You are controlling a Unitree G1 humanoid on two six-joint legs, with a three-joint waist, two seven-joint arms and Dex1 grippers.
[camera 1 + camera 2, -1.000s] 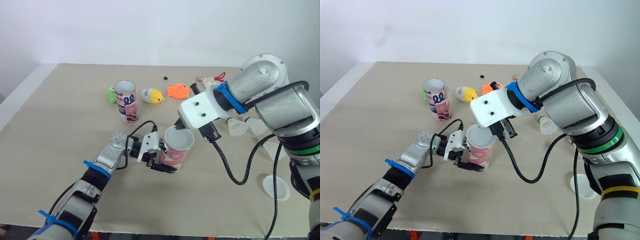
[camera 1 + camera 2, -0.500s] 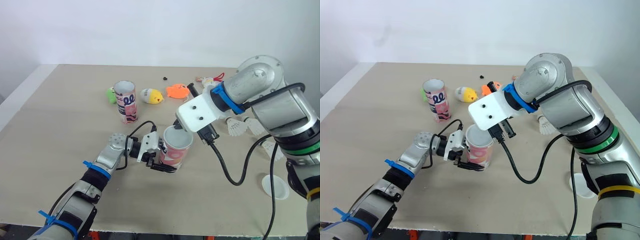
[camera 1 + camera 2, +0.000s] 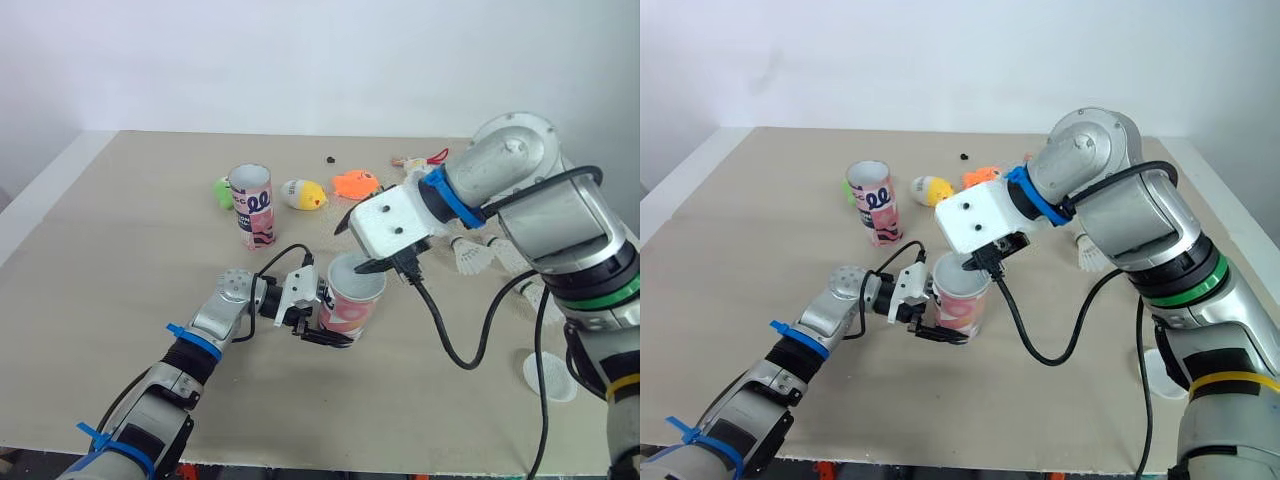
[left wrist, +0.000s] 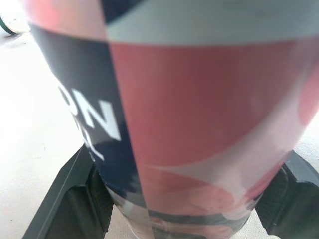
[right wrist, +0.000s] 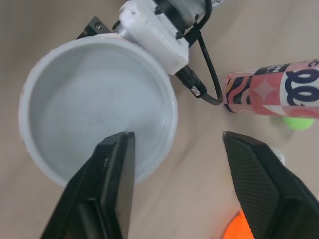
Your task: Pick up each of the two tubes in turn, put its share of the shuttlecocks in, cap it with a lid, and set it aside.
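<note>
There are two tubes, a near tube (image 3: 345,312) and a far tube (image 3: 253,206), and one white lid (image 3: 550,376). Three shuttlecocks (image 3: 473,258) can be counted on the worktop (image 3: 120,250), though the arm partly hides them and there may be more. There are also three small toys, one green (image 3: 221,189), one yellow (image 3: 304,192) and one orange (image 3: 357,183), plus one black speck (image 3: 330,157) and one red-and-white item (image 3: 420,160) too small to tell.
</note>
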